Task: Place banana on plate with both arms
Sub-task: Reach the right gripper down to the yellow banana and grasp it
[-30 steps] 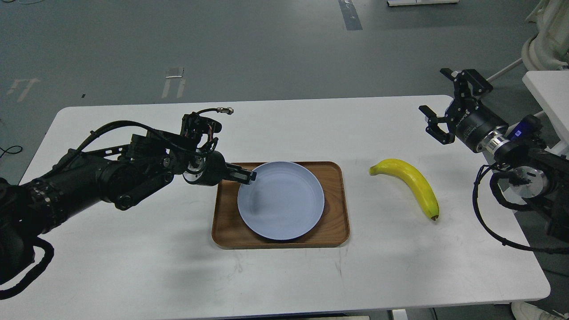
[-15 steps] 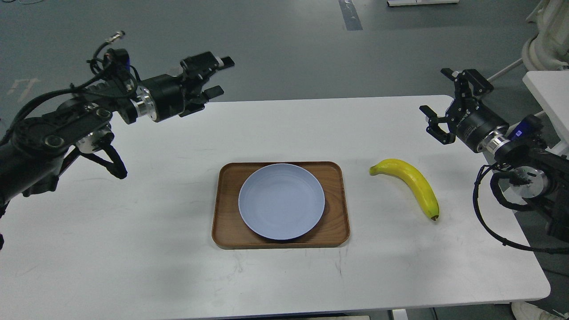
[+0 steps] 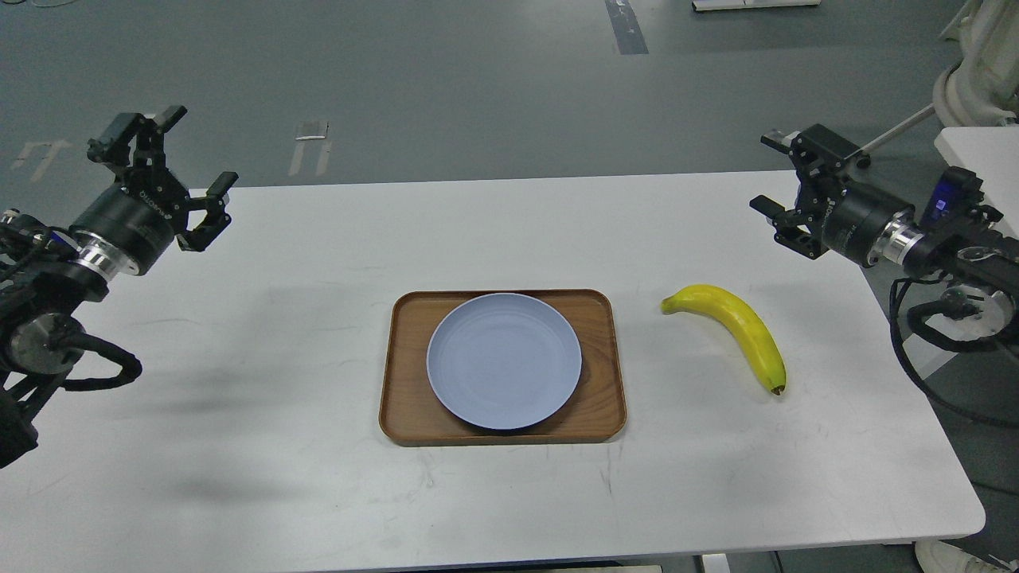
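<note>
A bright yellow banana [image 3: 736,328] with a dark tip lies on the white table right of the tray, tip toward the front. The pale blue-grey plate [image 3: 504,360] sits empty on a brown wooden tray [image 3: 601,358] at the table's middle. My left gripper [image 3: 181,171] is open and empty, raised over the table's far left edge, far from the plate. My right gripper [image 3: 771,178] is open and empty, raised near the table's far right edge, behind and right of the banana.
The white table [image 3: 279,446] spans the view. A white piece of furniture [image 3: 979,155] stands off the right edge. Grey floor lies beyond the table's far edge.
My left arm left the plate's rim, swung up, then pulled back to the far left with the gripper open. My right gripper shifted slightly and turned. Banana and plate have not moved.
</note>
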`<state>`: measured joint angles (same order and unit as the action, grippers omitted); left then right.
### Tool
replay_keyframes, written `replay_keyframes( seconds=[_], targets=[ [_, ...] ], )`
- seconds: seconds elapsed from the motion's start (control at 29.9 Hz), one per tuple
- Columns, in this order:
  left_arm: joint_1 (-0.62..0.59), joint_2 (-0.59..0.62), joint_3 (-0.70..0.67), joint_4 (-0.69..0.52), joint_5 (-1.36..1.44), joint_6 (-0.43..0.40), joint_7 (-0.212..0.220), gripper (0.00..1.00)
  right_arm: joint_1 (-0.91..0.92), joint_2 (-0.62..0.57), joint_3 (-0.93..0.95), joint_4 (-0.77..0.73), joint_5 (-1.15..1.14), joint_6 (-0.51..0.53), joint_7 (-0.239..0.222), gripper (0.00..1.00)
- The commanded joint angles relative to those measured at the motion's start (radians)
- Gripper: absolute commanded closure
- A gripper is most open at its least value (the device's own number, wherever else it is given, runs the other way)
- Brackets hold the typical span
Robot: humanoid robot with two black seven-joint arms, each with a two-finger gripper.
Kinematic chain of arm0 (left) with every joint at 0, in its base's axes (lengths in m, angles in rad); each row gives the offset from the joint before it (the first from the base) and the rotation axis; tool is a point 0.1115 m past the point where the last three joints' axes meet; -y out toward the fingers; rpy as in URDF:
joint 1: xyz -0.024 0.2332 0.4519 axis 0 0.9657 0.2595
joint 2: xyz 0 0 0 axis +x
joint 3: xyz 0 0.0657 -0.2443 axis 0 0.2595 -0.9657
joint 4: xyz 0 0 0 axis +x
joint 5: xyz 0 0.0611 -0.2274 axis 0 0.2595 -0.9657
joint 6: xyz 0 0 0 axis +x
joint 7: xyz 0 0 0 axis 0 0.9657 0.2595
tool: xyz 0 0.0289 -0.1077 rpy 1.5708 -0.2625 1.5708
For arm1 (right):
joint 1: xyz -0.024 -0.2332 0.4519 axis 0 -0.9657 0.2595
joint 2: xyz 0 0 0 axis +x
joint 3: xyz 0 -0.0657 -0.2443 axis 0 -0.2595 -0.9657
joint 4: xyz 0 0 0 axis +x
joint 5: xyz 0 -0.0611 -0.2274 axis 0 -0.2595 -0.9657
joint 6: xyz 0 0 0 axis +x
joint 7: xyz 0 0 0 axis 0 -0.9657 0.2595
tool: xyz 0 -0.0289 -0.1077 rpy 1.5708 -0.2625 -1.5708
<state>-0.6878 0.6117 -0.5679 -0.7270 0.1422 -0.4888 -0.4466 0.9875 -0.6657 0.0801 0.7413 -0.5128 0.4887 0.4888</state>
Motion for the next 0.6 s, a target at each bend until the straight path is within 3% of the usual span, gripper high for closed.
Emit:
replay_keyframes(
  seconds=[0.0, 0.2, 0.4, 0.57],
  targets=[
    [0.002, -0.006, -0.006, 0.000, 0.003, 0.000, 0.000, 0.02, 0.089, -0.052, -0.052, 0.073, -0.309, 0.000, 0.000, 0.00],
    [0.001, -0.017, -0.007, 0.000, 0.005, 0.000, 0.000, 0.02, 0.207, -0.055, -0.258, 0.087, -0.742, -0.008, 0.000, 0.00],
    [-0.004, -0.021, -0.006, 0.000, 0.005, 0.000, 0.002, 0.02, 0.270, 0.092, -0.506, -0.026, -0.802, -0.114, 0.000, 0.00],
    [-0.007, -0.020, -0.007, 0.000, 0.005, 0.000, 0.002, 0.02, 0.267, 0.166, -0.588, -0.083, -0.800, -0.159, 0.000, 0.00]
  ],
)
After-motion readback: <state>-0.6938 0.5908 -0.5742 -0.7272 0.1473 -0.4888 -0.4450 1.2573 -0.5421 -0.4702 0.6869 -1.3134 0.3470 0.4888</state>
